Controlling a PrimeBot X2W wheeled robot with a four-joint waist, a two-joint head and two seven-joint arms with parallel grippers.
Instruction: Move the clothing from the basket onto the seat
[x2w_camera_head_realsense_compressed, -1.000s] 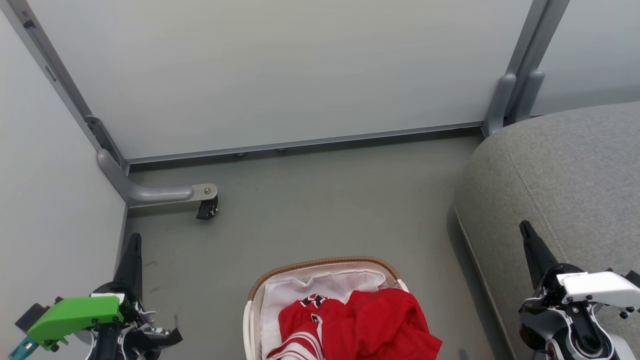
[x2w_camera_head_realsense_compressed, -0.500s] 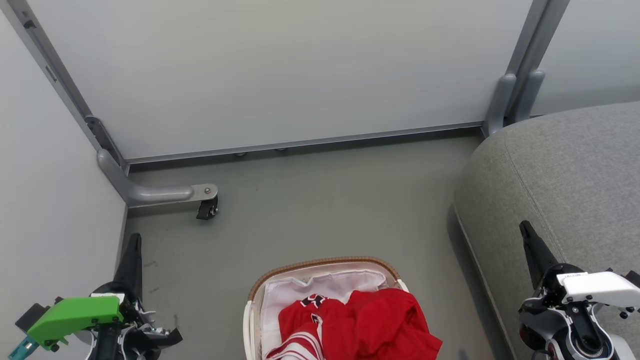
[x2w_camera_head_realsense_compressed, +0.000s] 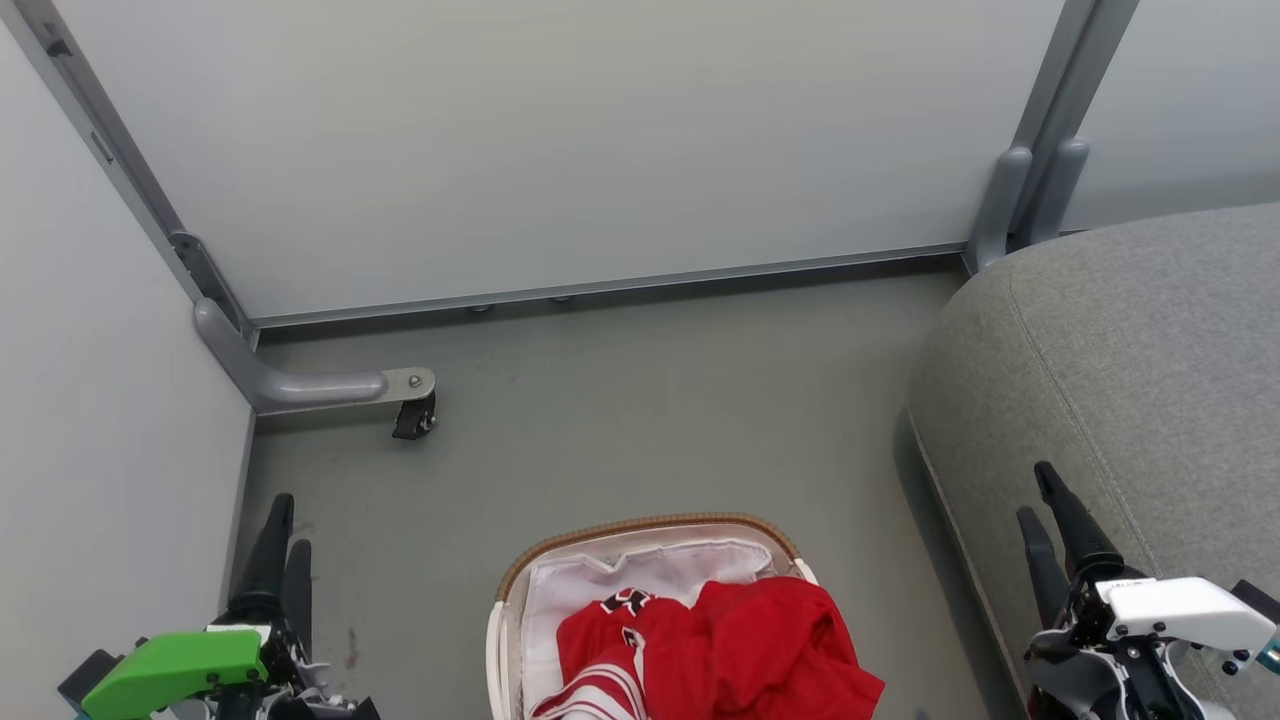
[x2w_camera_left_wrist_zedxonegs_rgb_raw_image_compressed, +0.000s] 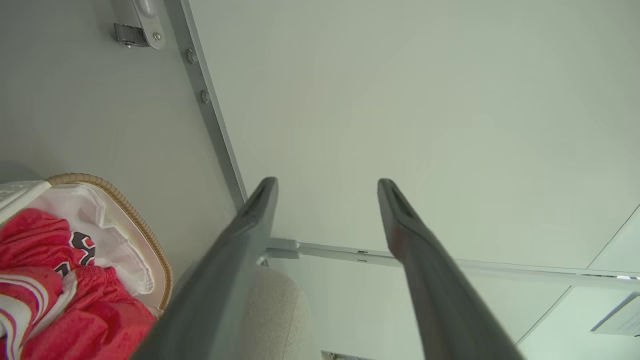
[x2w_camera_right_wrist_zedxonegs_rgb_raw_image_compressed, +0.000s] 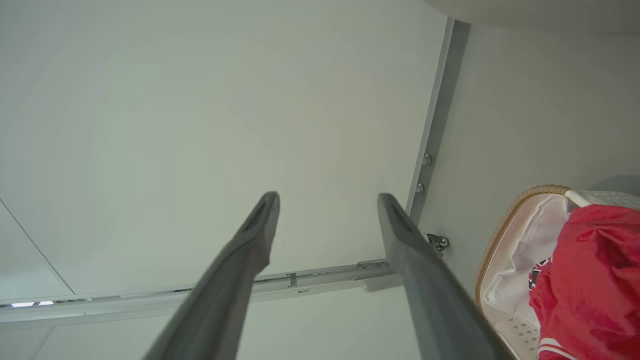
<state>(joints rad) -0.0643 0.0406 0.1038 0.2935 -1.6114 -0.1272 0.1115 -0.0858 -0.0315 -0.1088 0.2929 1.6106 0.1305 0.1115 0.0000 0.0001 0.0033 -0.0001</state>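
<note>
The bright red basketball clothing is heaped in the oval white brown-rimmed basket, set just beside the large grey woven seat — a short carry. The left gripper and right gripper are held either side, fingers spread, empty. A grey castor foot stands well apart.

Pale partition panels, grey floor

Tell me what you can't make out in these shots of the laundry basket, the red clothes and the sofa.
Head view: the bottom edge cuts off the near half of the oval white plastic basket with brown woven rim.
Head view: the crumpled red basketball garments fold over their own black numerals, unreadable.
Head view: the grey woven sofa cushion runs off the right edge.
</note>
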